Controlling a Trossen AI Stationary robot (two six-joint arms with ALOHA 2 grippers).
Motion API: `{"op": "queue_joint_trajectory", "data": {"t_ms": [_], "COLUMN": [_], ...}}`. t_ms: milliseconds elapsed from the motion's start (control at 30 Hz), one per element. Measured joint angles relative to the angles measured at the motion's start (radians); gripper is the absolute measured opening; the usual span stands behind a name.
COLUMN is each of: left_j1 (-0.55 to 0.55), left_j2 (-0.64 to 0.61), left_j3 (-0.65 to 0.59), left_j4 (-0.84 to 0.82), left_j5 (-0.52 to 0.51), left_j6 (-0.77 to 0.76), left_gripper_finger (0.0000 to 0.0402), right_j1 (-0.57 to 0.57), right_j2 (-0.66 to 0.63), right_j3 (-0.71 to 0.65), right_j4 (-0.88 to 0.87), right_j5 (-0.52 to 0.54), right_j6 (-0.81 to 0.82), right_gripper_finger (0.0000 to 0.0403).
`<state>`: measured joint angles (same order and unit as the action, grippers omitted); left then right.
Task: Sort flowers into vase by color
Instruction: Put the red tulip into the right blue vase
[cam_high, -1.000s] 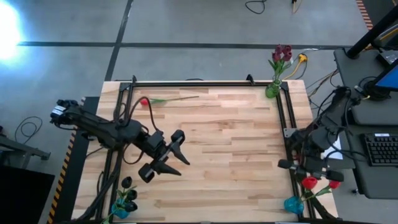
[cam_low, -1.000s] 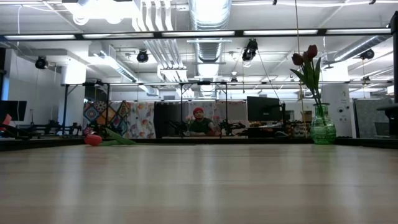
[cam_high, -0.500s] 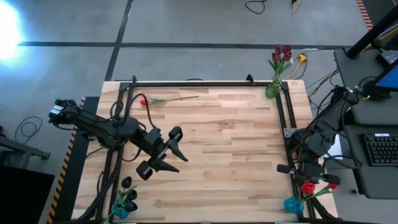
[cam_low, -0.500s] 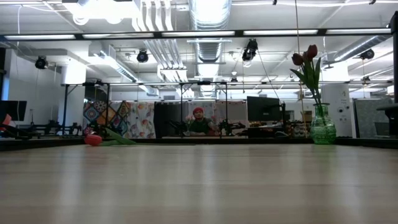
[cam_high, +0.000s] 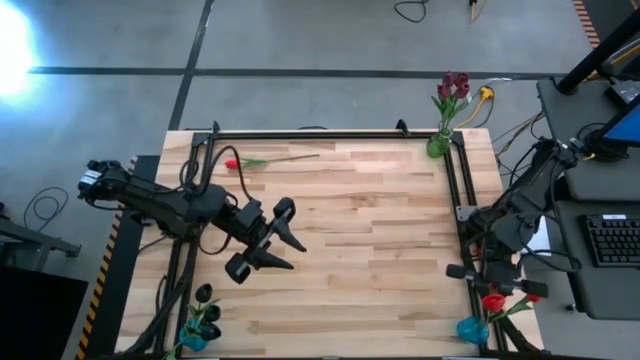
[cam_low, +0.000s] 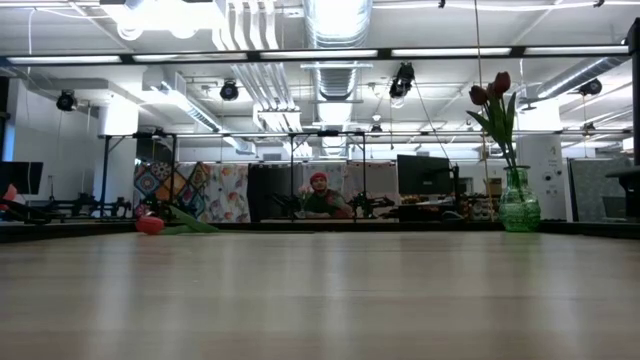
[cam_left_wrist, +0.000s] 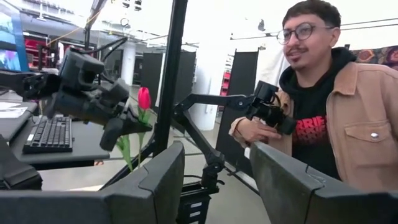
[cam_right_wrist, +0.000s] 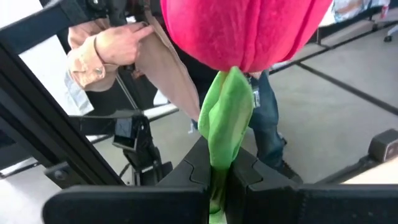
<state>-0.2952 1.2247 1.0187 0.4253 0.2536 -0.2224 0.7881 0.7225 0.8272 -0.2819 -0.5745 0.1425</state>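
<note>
Here a red tulip (cam_right_wrist: 245, 31) sits pinched by its green stem in the right tool (cam_right_wrist: 217, 180), just above the blue vase (cam_high: 472, 328) at the worktop's (cam_high: 360, 260) near right corner — the placing step, I judge. Next comes lowering the stem into that vase, then letting go. 1 red flower (cam_high: 232, 163) lies by the far left edge. The left tool (cam_high: 282, 240) hangs high above the table, well short of it — fingers apart, empty.
</note>
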Motion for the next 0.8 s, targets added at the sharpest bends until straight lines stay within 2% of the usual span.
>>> {"op": "queue_joint_trajectory", "data": {"t_ms": [167, 533, 800], "left_j1": [0.012, 0.032, 0.032], "left_j2": [-0.001, -0.001, -0.001], "left_j3": [0.000, 0.000, 0.000], "left_j4": [0.000, 0.000, 0.000], "left_j5": [0.026, 0.053, 0.075], "left_j6": [-0.008, -0.011, -0.023], "left_gripper_finger": [0.0171, 0.0171, 0.0171], "right_j1": [0.000, 0.000, 0.000], "right_j2": [0.001, 0.001, -0.002], "right_j3": [0.065, 0.249, 0.396], "right_j4": [-0.013, -0.066, -0.155], "right_j5": [0.004, 0.158, 0.371], "right_j6": [-0.025, -0.053, -0.085], "right_gripper_finger": [0.0009, 0.0009, 0.0009]}}
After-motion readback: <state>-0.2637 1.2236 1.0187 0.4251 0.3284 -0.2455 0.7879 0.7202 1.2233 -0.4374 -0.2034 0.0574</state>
